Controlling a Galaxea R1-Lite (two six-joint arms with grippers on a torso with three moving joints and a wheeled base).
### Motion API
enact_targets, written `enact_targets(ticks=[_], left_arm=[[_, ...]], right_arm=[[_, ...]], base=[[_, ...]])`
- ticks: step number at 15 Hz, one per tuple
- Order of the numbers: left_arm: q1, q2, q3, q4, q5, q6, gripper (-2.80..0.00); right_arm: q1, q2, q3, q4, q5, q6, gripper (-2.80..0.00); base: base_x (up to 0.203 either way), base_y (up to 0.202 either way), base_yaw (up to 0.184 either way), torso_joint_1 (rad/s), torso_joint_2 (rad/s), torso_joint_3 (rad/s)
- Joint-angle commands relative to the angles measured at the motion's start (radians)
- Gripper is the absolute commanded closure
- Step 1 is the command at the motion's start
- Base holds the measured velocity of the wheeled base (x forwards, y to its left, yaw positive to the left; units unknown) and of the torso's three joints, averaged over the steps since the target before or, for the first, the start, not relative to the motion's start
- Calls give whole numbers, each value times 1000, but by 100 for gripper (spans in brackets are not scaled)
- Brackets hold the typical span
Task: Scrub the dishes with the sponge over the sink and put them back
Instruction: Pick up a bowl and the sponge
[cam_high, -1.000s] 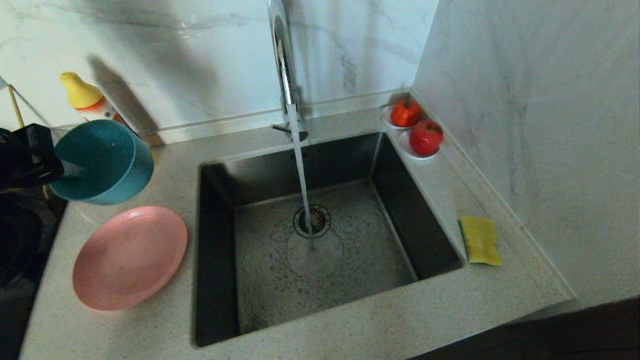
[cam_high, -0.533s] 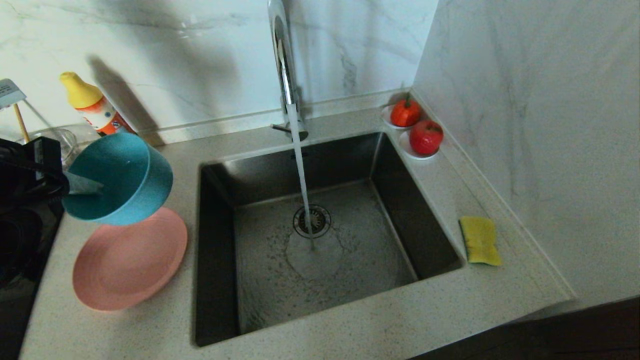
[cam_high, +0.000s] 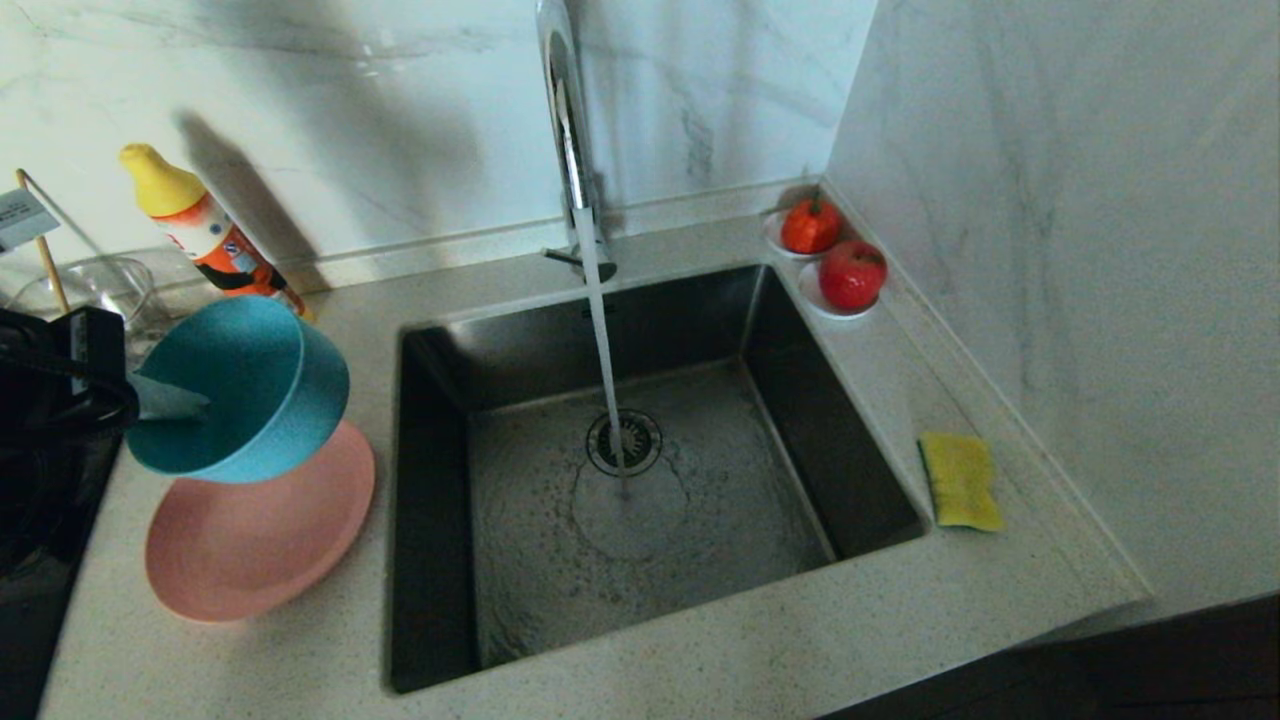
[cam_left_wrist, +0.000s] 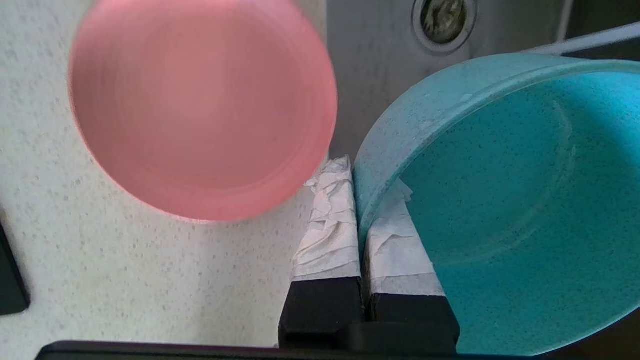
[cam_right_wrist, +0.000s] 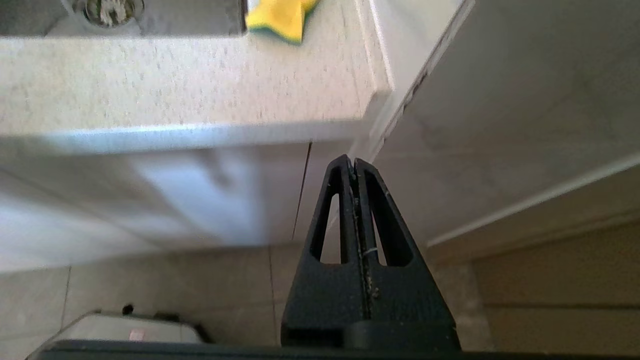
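Observation:
My left gripper (cam_high: 165, 400) is shut on the rim of the teal bowl (cam_high: 250, 390), one taped finger inside and one outside. The bowl (cam_left_wrist: 500, 200) hangs tilted on its side above the far edge of the pink plate (cam_high: 250, 540), left of the sink (cam_high: 830, 400). The plate (cam_left_wrist: 200, 105) lies flat on the counter. Water runs from the tap (cam_high: 570, 130) onto the drain (cam_high: 624, 442). The yellow sponge (cam_high: 960, 480) lies on the counter right of the sink. My right gripper (cam_right_wrist: 354, 162) is shut and empty, low in front of the counter edge, with the sponge (cam_right_wrist: 280, 17) far beyond it.
A soap bottle (cam_high: 200, 230) and a clear glass bowl (cam_high: 100, 285) stand at the back left. Two white saucers with red fruit (cam_high: 830, 255) sit at the sink's back right corner. A marble wall (cam_high: 1080, 250) bounds the right side. A black hob (cam_high: 40, 500) lies at the left.
My left gripper has carried the teal bowl nearer and a little toward the sink, so it now overlaps the pink plate's far rim. The soap bottle behind it is uncovered.

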Motion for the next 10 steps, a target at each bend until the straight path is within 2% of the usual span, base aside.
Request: enact_targets(ticks=[1,4,6,8,10], left_arm=[[1,5,8,0,-1,-1,0],[0,-1,0,-1,-7,-4,0],[1,-4,9,0,-7,-5,0],[1,-12,17,0,-5,-6,0],[1,-17,16,0,-1,-1,0]], right_arm=[[0,54,-141,23,9,32,0],[-6,169,-367,122,25,76,0],[-16,269,-504,165,69,83,0],[-28,317,-567,226,158,74,0],[-35,394,-639,286,193,72,0]], base=[[0,0,0,0,0,0],[0,0,0,0,0,0],[0,0,0,0,0,0],[0,0,0,0,0,0],[0,0,0,0,0,0]])
